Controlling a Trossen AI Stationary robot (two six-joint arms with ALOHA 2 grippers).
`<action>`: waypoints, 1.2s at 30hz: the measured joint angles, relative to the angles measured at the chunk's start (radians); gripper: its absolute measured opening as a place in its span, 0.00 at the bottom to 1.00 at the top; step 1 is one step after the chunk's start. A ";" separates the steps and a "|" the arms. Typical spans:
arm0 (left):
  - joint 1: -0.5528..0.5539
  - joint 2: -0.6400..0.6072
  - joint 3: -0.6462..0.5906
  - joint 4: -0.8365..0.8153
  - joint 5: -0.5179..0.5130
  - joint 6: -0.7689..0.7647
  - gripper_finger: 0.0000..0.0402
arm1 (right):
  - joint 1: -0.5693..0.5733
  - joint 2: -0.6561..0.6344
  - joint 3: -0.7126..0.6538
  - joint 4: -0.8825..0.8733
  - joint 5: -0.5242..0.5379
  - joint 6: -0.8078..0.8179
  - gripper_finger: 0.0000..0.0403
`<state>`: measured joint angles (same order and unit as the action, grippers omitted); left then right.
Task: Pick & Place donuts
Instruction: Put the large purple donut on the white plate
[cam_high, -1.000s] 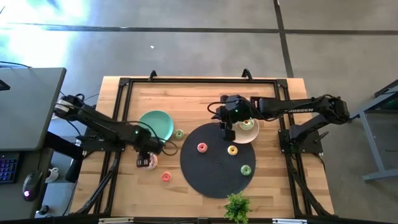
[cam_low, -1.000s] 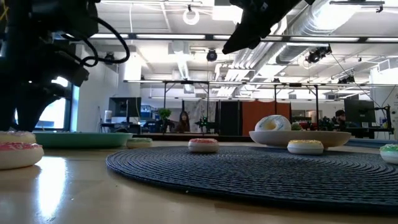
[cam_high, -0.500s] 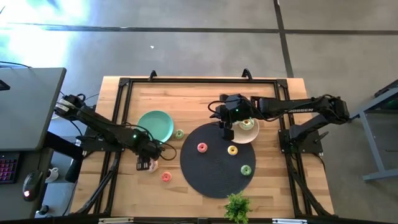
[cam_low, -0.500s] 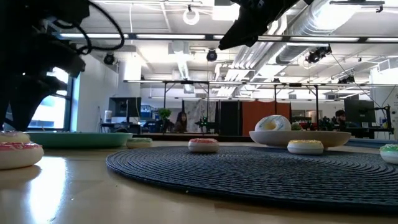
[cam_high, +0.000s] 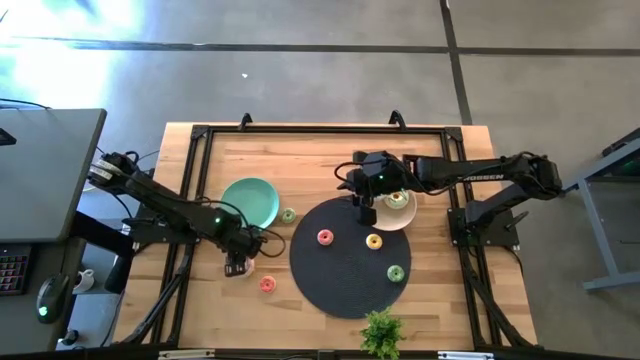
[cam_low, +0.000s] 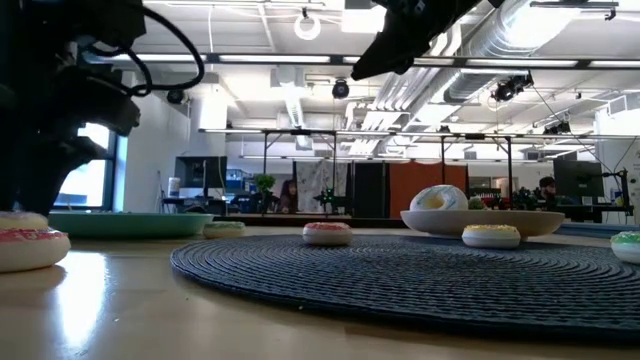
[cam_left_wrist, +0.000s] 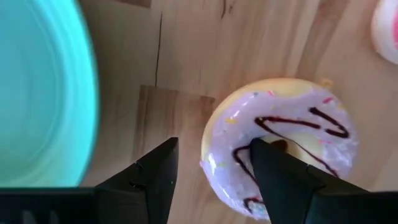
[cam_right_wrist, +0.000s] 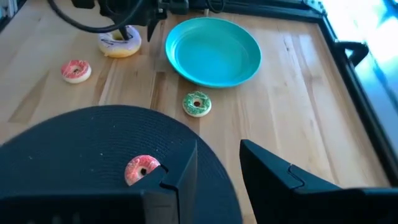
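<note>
A lilac-frosted donut with dark drizzle lies flat on the wood near the teal plate. My left gripper is open right above it: one finger stands over the hole, the other outside the ring on the plate's side. My right gripper is open and holds nothing, above the dark mat beside the white plate. A pink, a yellow and a green donut lie on the mat. Two donuts rest in the white plate. My left gripper comes at the lilac donut from above, pointing down, its fingers on either side of the ring's wall that faces the teal plate. Whether a finger touches the donut, I cannot tell. The donut lies flat on the table.
A green donut and a pink-red one lie on the bare wood between the teal plate and the mat. A small green plant stands at the near edge. A black frame runs round the table.
My left gripper has shifted a little toward the table's near edge, settling over the lilac donut. The donut has stayed where it was.
</note>
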<state>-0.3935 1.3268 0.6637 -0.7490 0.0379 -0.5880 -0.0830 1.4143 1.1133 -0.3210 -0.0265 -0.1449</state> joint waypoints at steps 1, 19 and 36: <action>0.000 0.000 -0.013 0.019 0.004 -0.001 0.49 | 0.005 0.000 0.000 0.005 0.000 -0.028 0.29; 0.013 -0.006 0.142 0.003 0.087 0.058 0.05 | 0.104 0.013 0.000 0.200 -0.038 -0.446 0.29; 0.372 0.059 0.470 -0.019 0.222 0.413 0.01 | 0.308 0.250 -0.001 0.379 0.217 -1.014 0.29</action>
<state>-0.0216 1.3853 1.1336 -0.7682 0.2603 -0.1747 0.2253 1.6644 1.1126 0.0584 0.1908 -1.1586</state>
